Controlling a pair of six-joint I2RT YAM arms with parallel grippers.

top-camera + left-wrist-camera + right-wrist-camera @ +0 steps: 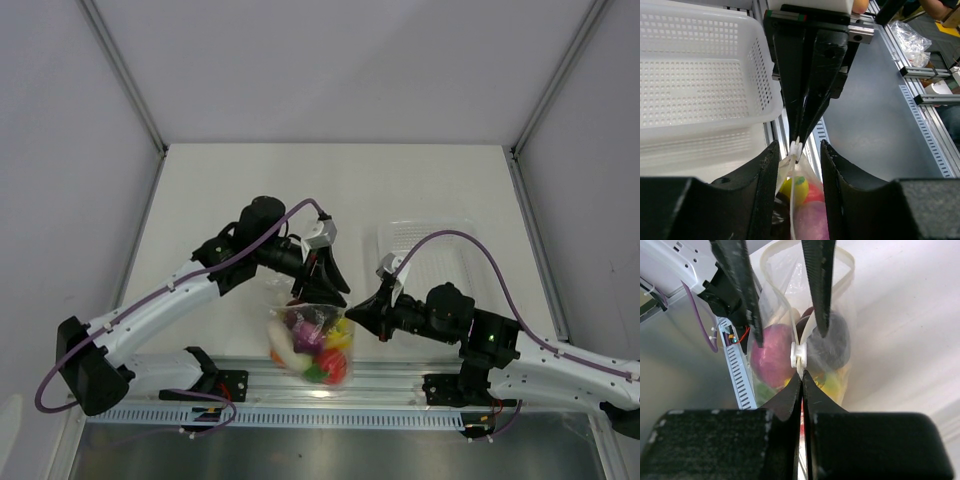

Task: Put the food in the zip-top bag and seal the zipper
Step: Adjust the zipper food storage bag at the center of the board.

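Top external view: the zip-top bag sat at the near edge of the table, between the two arms. The food was inside it: red fruit, white oblong piece, purple piece and some yellow all showed through the plastic. The right gripper was at the bag's right side, jaws fully closed and pinching the bag's top edge. In the right wrist view the pinch sat just below the white slider, with the thin zipper strip running between its fingers. Beyond the slider the mouth gaped in a loop, so it was not sealed there. The left gripper was over the bag from the far side, jaws partly open, one finger on each side of the bag's top and the slider in the gap. I couldn't tell whether its pads touched the plastic. The clear perforated tray lay right-rear on the table, apart from the bag.
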